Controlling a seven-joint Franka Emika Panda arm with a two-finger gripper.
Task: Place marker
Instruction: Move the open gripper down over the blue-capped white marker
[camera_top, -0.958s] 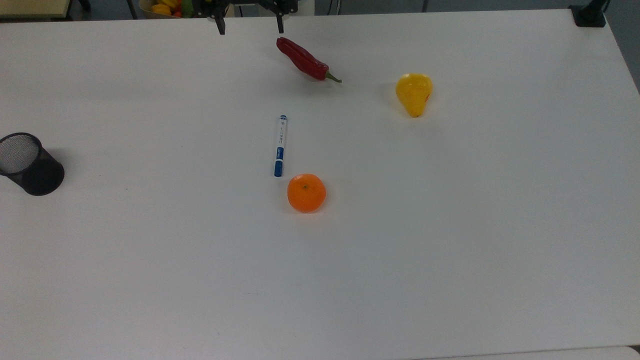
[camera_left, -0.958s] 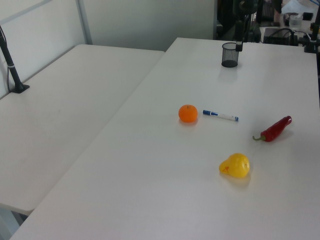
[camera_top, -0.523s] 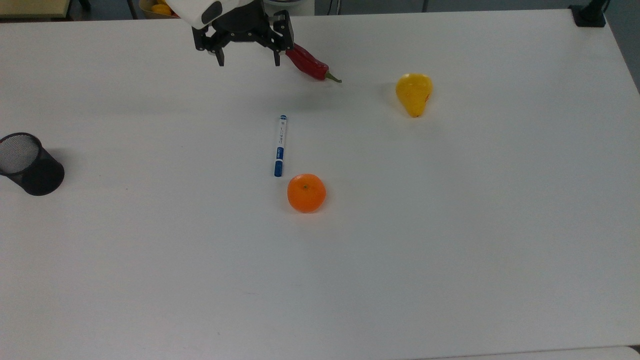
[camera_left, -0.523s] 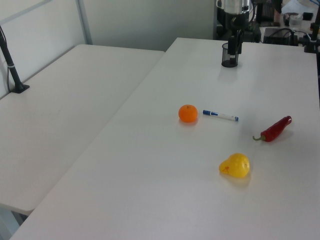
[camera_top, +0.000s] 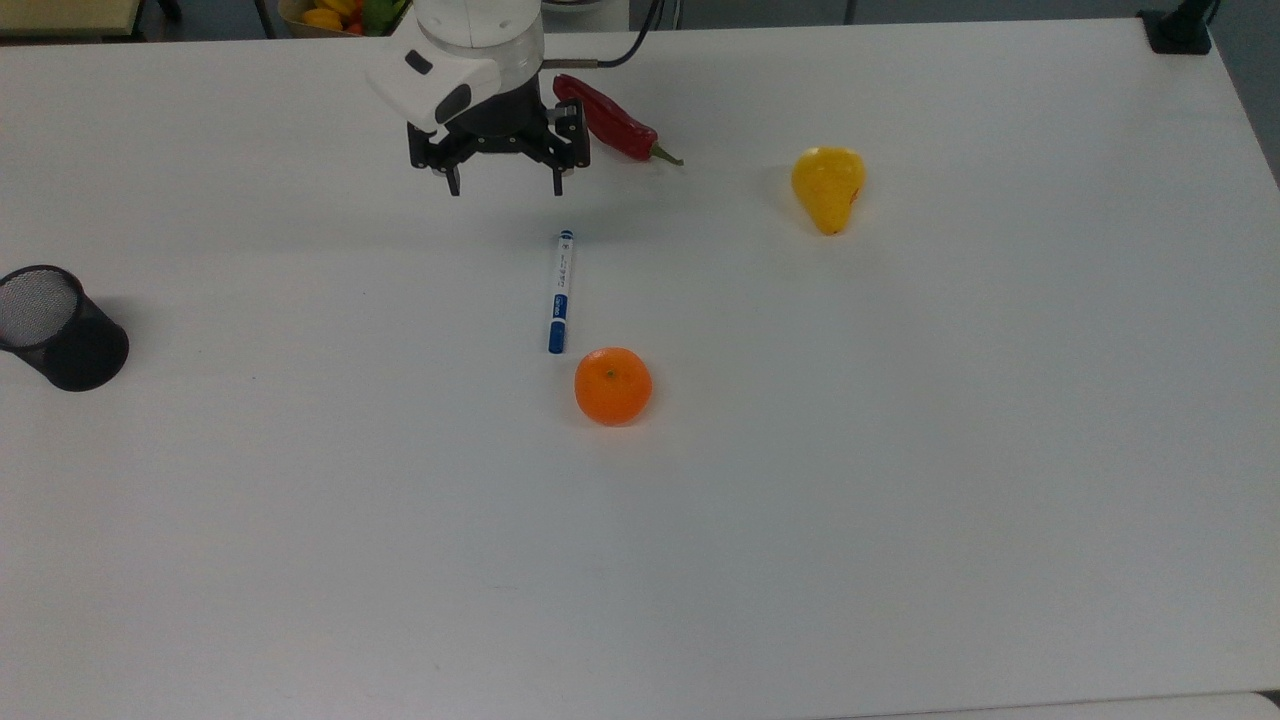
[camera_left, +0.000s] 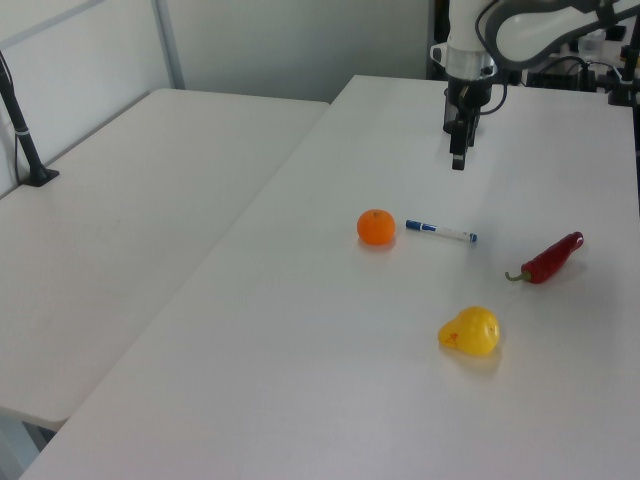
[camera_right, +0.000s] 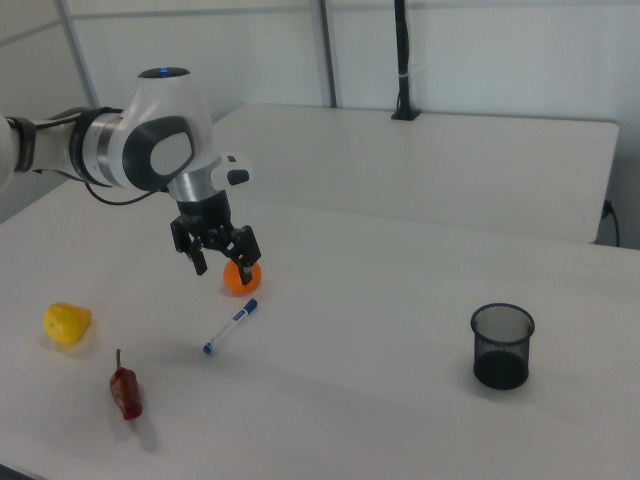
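White table (camera_top: 900, 500): the spread pincer (camera_top: 505, 187) hangs near the marker's (camera_top: 560, 292) far end; it should drop over the middle.

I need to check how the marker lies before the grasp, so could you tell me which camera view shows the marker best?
The top view: the marker lies full length on the table, cap, barrel and print visible, with the open gripper above it in the image. The left view and right view show it small and foreshortened.

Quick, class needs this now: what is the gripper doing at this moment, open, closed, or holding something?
Gripper: open, holding nothing; the marker lies on the table, apart from the fingers.
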